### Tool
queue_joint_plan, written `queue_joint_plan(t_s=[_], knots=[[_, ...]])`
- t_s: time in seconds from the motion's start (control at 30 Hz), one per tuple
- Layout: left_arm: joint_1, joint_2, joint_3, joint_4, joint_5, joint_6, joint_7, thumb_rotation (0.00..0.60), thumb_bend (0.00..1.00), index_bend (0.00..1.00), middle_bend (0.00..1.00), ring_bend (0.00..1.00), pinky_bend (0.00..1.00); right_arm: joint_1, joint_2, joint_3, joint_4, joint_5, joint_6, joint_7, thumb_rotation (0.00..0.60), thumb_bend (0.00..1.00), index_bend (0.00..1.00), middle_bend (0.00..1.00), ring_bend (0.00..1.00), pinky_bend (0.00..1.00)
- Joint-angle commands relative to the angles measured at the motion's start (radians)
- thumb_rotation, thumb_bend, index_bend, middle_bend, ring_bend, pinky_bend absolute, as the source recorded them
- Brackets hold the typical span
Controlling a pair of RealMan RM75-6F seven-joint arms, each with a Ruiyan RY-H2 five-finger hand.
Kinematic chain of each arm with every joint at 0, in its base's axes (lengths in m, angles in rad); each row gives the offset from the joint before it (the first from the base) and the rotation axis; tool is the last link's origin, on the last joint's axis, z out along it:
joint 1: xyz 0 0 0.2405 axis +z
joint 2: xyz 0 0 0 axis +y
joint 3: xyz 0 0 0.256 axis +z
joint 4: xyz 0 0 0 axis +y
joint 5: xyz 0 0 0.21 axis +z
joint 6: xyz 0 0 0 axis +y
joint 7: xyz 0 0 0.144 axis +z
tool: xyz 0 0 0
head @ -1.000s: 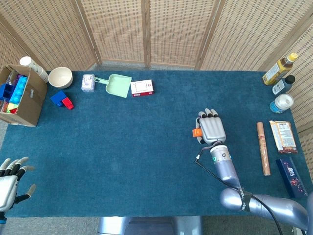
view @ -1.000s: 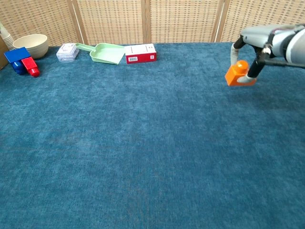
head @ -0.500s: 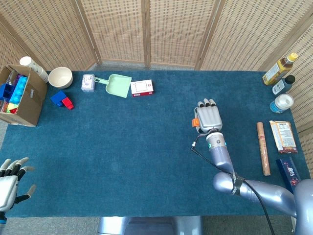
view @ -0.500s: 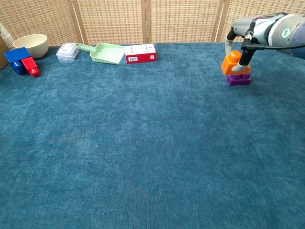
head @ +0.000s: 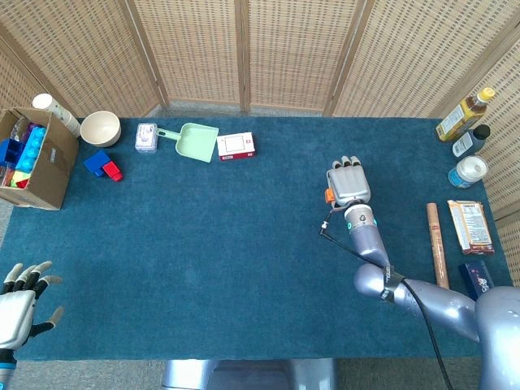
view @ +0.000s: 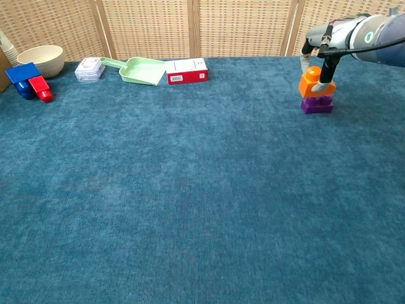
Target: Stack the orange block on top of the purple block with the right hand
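Two blocks show right of centre against the blue carpet (view: 190, 190): the orange block (view: 314, 83) is held just above the purple block (view: 317, 105), not yet seated on it. The right hand (head: 349, 184) is over them, palm down, its fingers (view: 326, 69) pinching the orange block from above. In the head view only a sliver of orange shows at the hand's left edge, and the purple block is hidden beneath. The left hand (head: 19, 309) lies at the near left corner, holding nothing, fingers spread. Along the far edge stand a bowl (view: 42, 59), a green scoop (view: 142, 69) and a red-and-white box (view: 186, 70); red and blue blocks (view: 30, 81) lie far left.
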Motion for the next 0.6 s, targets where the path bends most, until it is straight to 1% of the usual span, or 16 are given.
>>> queue_joint_plan(t_s=[0.03, 0.3, 0.6], knots=[[0.000, -0.001, 0.000, -0.002, -0.001, 0.000, 0.003, 0.600, 0.37, 0.34, 0.16, 0.15, 0.00, 0.016, -0.006, -0.009, 0.026, 0.011, -0.020, 0.001, 0.600, 0.27, 0.60, 0.22, 0.11, 0.14], [0.002, -0.005, -0.001, -0.005, -0.012, -0.001, 0.014, 0.600, 0.37, 0.34, 0.16, 0.15, 0.00, 0.054, -0.030, -0.040, 0.123, 0.041, -0.096, 0.009, 0.600, 0.27, 0.60, 0.22, 0.10, 0.14], [0.005, -0.011, -0.003, -0.009, -0.025, 0.002, 0.025, 0.600, 0.37, 0.34, 0.16, 0.15, 0.00, 0.078, -0.051, -0.071, 0.211, 0.043, -0.149, 0.031, 0.600, 0.26, 0.60, 0.22, 0.09, 0.14]])
